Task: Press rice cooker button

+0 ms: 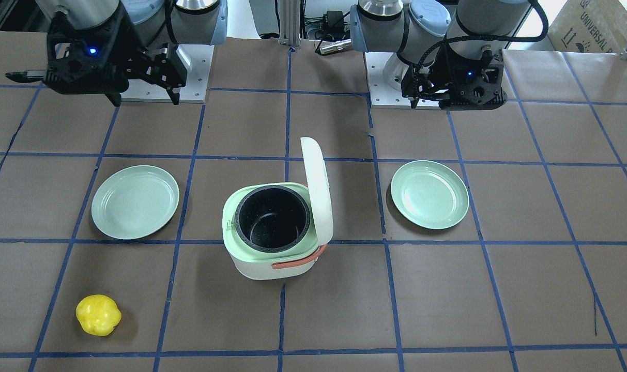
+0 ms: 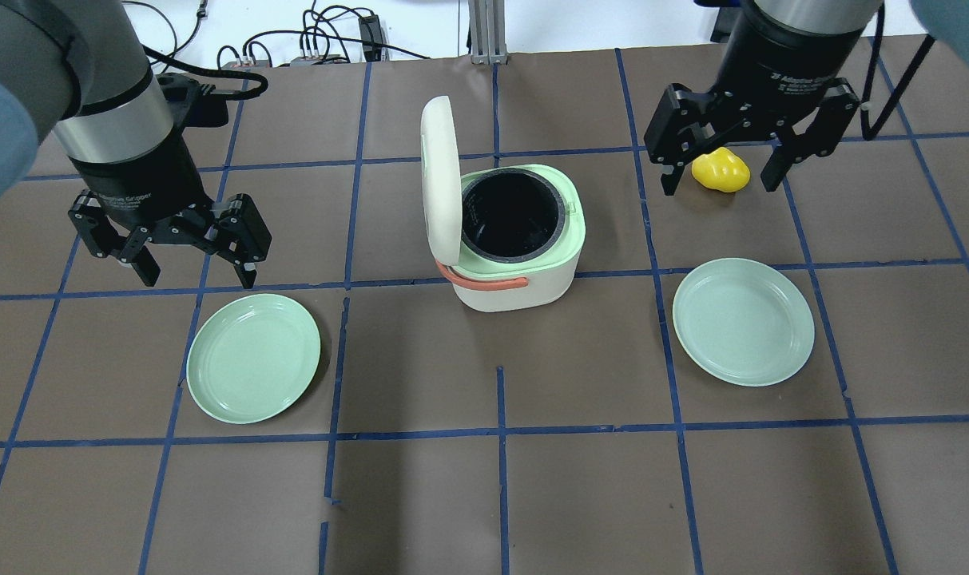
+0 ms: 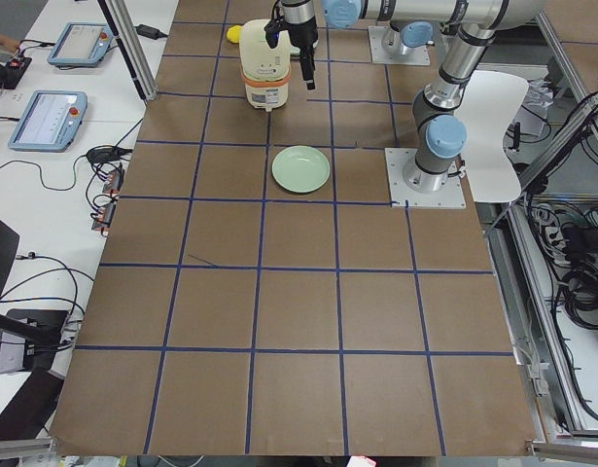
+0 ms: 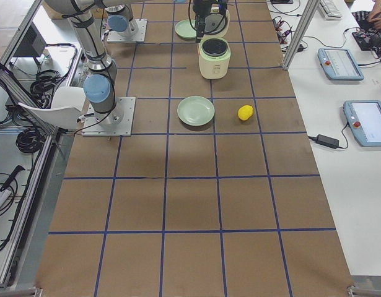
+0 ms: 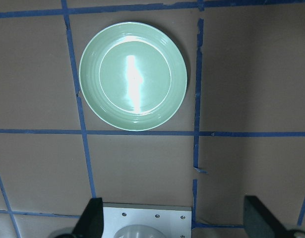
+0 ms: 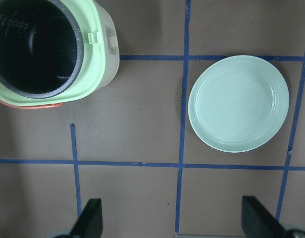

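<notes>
The white and mint rice cooker (image 2: 516, 287) stands mid-table with its lid (image 2: 438, 180) upright and open, showing the empty black pot. A small green tab (image 2: 568, 209) sits on its rim; I cannot make out a button. The cooker also shows in the front view (image 1: 261, 263) and the right wrist view (image 6: 100, 69). My left gripper (image 2: 198, 279) is open and empty, raised left of the cooker above a green plate (image 2: 253, 357). My right gripper (image 2: 718, 188) is open and empty, raised right of the cooker. Both hang well clear of it.
A second green plate (image 2: 743, 321) lies right of the cooker. A yellow toy pepper (image 2: 720, 170) lies on the table beyond it, under my right gripper in the overhead view. The brown table is marked with a blue tape grid.
</notes>
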Robot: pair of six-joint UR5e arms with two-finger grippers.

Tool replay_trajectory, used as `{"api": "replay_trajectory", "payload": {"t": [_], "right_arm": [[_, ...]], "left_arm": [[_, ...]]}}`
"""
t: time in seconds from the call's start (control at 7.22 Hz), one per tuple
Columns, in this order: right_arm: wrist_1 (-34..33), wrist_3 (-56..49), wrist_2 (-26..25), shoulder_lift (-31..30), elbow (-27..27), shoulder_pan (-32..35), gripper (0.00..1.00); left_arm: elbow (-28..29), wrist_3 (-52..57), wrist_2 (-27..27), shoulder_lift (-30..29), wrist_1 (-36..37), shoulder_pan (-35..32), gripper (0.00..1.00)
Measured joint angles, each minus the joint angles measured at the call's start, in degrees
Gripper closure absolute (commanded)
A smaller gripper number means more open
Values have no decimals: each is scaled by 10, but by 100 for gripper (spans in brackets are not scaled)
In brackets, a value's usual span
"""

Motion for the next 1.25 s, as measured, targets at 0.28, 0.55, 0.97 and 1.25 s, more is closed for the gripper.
{"api": "replay_trajectory", "payload": {"t": [0.28,0.55,0.97,1.25], "right_arm": [[-26,3,12,1,-6,-6,0],[-36,12,13,18,-29,21,0],[-47,10,11,45,-53,33,0],[-48,9,7,59,-66,33,0]], "left_arm": [[0,0,0,0,0,0,0],[0,0,0,0,0,0,0],[0,0,0,0,0,0,0],[0,0,0,0,0,0,0]]}}
